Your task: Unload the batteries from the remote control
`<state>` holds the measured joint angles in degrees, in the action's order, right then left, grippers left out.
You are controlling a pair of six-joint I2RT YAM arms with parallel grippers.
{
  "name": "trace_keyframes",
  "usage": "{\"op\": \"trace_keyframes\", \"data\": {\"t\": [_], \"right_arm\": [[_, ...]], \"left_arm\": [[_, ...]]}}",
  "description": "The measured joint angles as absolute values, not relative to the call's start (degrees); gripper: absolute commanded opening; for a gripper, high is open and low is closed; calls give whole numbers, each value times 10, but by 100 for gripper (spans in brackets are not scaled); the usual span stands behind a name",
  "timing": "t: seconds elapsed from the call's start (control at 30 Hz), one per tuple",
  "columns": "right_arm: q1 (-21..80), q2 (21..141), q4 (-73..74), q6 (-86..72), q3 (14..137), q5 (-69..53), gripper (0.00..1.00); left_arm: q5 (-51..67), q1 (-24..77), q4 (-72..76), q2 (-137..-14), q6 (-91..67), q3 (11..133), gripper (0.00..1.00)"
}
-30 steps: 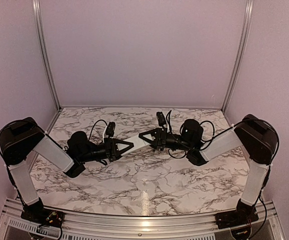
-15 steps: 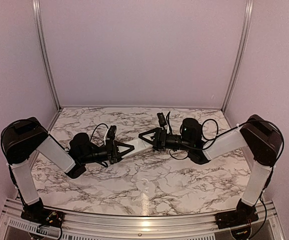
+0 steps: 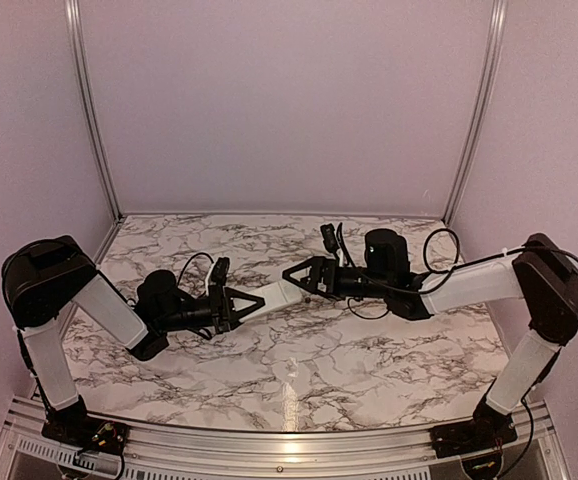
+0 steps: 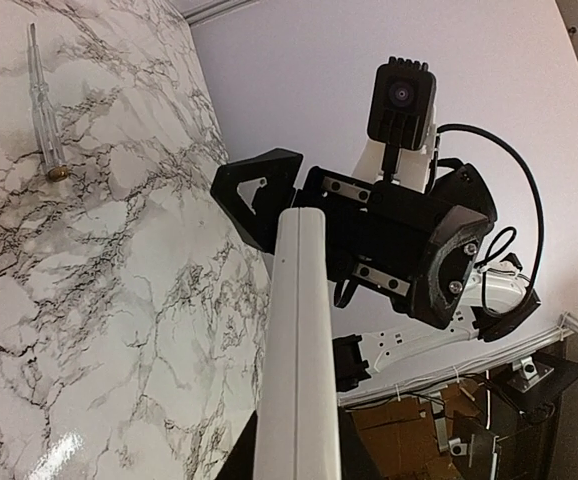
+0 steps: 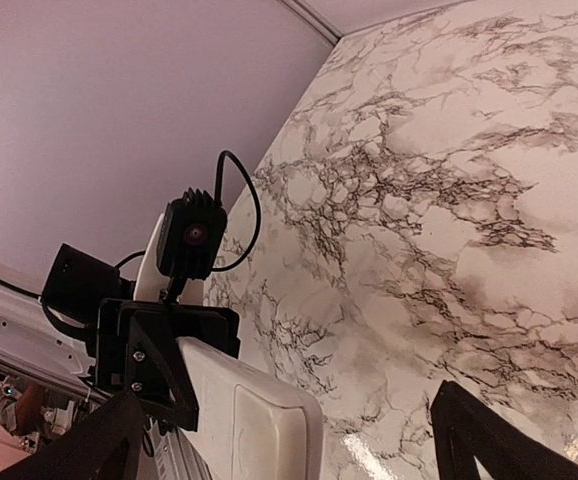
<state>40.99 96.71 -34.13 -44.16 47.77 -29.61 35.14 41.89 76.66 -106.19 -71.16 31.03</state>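
Remote control [image 3: 277, 291] aloft between arms.
Left pincer [image 3: 249, 299] gripped it; right pincer [image 3: 294, 276] gaped wide and needed squaring on its end.

The table [image 3: 369, 365] is a white marble-look top with dark grey veins running all over it, glossy enough to show a bright glare patch near the front edge. The 1 thing I can make out lying on it is a long thin clear-grey rod [image 4: 45, 100] with a small brass-coloured end, flat on the marble.
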Motion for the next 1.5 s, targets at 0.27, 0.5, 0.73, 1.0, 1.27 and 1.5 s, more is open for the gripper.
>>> {"op": "trace_keyframes", "data": {"t": [0.27, 0.5, 0.73, 1.0, 1.27, 1.5], "right_arm": [[410, 938, -251, -402, 481, -252, 98], [412, 894, -165, -372, 491, -195, 98], [420, 827, -67, -346, 501, -98, 98], [464, 795, 47, -330, 517, 7, 99], [522, 771, 91, -336, 517, 32, 96], [579, 792, 91, -358, 517, 27, 93]], "left_arm": [[353, 416, 765, -1062, -698, 297, 0], [355, 416, 765, -1067, -688, 287, 0], [345, 416, 765, -1077, -688, 262, 0], [338, 416, 764, -1087, -719, 247, 0], [327, 431, 760, -1060, -737, 221, 0], [324, 460, 761, -1024, -721, 218, 0]]}}
